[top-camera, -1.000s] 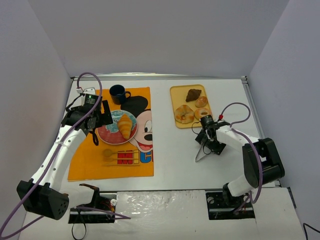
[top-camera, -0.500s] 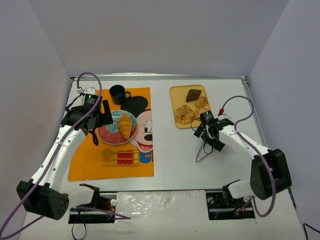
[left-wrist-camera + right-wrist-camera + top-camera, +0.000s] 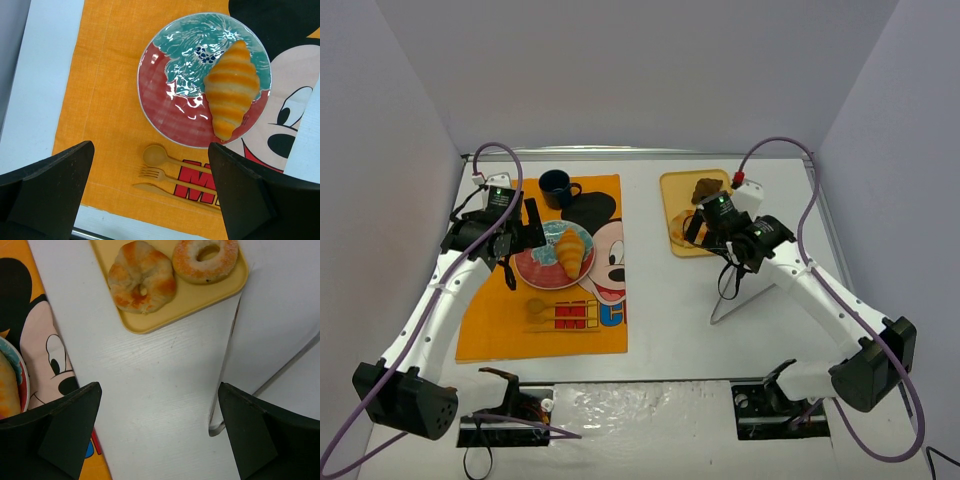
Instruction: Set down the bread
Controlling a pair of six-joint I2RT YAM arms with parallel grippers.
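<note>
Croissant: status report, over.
Left jaws open, empty, near the plate. Right jaws open, empty, by the yellow tray. Croissant lying on the plate, clear of both jaws. Nothing in the way.

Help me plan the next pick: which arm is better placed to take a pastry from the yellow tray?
Right, probably. Its open end effector hangs right at the yellow tray; the left end effector is by the plate, farther away.
</note>
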